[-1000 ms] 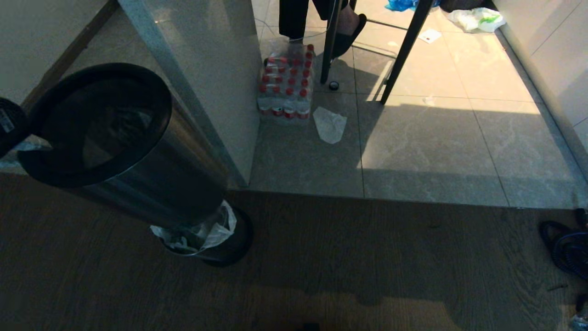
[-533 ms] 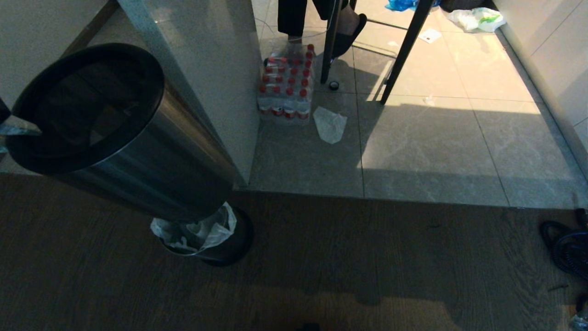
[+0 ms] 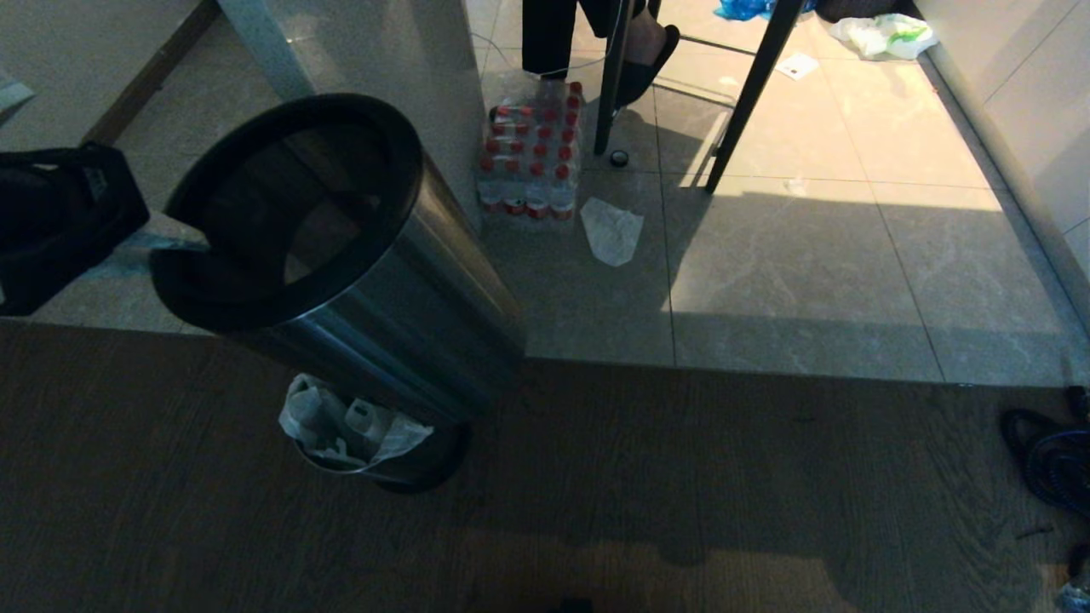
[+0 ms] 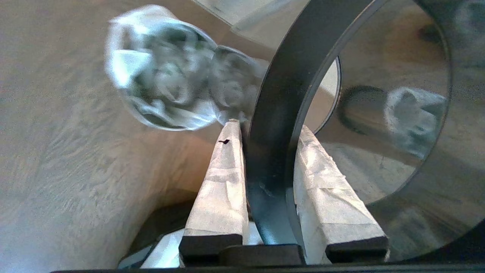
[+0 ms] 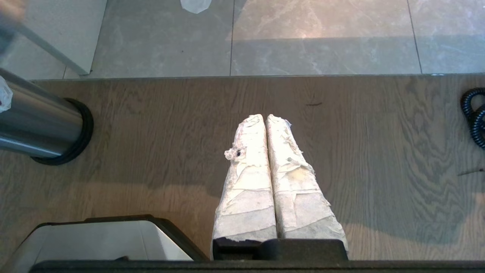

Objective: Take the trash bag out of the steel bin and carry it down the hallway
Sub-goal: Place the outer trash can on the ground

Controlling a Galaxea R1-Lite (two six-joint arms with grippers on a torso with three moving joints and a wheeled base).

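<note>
Trash bag (image 3: 353, 424): thin, soft, light, tear-prone; best taken by gathered top. Left pincer (image 4: 265, 151) clamped on steel bin (image 3: 383, 298) rim; right pincer (image 5: 265, 121) closed, empty.

Brushed glossy steel bin (image 3: 400, 306), thin translucent plastic trash bag (image 3: 341, 423), matt wood-grain floor (image 3: 681, 494), glossy marbled tiles (image 3: 809, 272)

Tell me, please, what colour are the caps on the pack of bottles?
Red caps on the pack of bottles; the head view shows them best.
</note>
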